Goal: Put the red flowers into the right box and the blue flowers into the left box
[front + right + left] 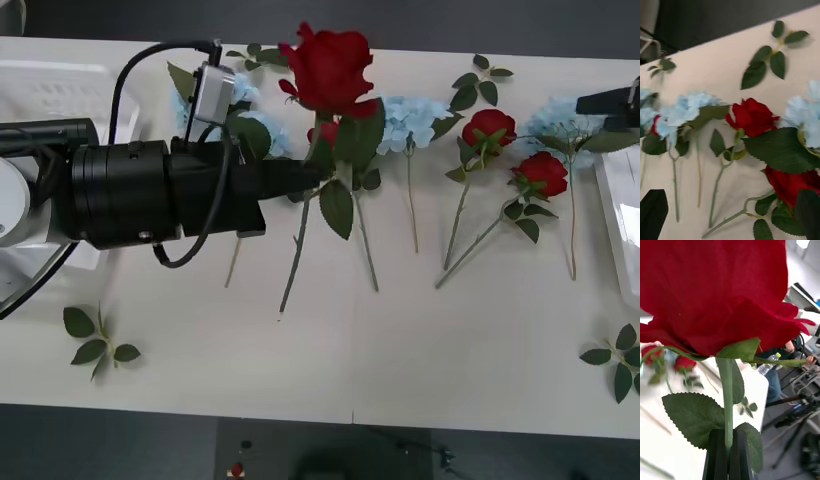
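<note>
Spread across the pale table (400,370): blue flowers (408,118) in soft petal clusters, red flowers (541,172) with serrated leaves. Left gripper (729,450) clamped on one red rose (328,66) by its thin green stem, lifted mid-table. Right gripper (607,101) far right beside right box (612,215), fingers wide open; slotted left box (60,85) far left

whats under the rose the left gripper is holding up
Beneath the lifted red rose, held by the left gripper, lie blue flowers and part of another red bloom; the rest is covered.
</note>
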You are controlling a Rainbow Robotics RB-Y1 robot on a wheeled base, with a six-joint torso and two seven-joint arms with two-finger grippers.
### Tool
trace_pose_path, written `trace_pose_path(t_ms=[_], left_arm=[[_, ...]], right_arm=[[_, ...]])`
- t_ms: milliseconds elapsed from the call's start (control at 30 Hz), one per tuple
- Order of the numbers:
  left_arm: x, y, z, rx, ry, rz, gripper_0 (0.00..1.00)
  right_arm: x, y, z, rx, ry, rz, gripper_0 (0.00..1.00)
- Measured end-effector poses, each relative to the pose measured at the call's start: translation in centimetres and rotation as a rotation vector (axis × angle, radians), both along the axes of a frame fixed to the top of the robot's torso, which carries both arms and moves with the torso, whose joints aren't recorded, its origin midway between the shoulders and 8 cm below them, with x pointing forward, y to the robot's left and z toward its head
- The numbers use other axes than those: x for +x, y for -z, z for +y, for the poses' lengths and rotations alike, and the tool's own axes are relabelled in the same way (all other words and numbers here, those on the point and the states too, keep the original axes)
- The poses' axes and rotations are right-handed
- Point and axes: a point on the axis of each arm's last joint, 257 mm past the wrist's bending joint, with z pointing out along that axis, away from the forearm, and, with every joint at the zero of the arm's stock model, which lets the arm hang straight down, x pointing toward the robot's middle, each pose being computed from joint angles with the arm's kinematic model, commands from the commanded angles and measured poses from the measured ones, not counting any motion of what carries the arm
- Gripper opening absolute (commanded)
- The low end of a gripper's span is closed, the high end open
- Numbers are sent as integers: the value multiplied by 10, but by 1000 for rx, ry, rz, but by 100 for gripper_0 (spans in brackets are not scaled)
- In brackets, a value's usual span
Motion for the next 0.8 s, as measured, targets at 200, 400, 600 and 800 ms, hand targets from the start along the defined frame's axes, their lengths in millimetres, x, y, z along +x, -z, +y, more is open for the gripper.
trace_pose_path(t_ms=[200,400,600,800], left_arm=[[-4,-35,-14,-138,18,-23,0],[-6,-55,-30,-216,25,-158,0],[10,-51,-45,-313,8,-111,0],[8,-34,-68,-345,30,-137,0]], right_arm=[[-39,-12,6,19,-189,-184,100],[-95,-11,30,161,-307,-259,100],[-155,-9,54,211,-408,-286,100],[-190,-27,70,245,-451,-344,100]])
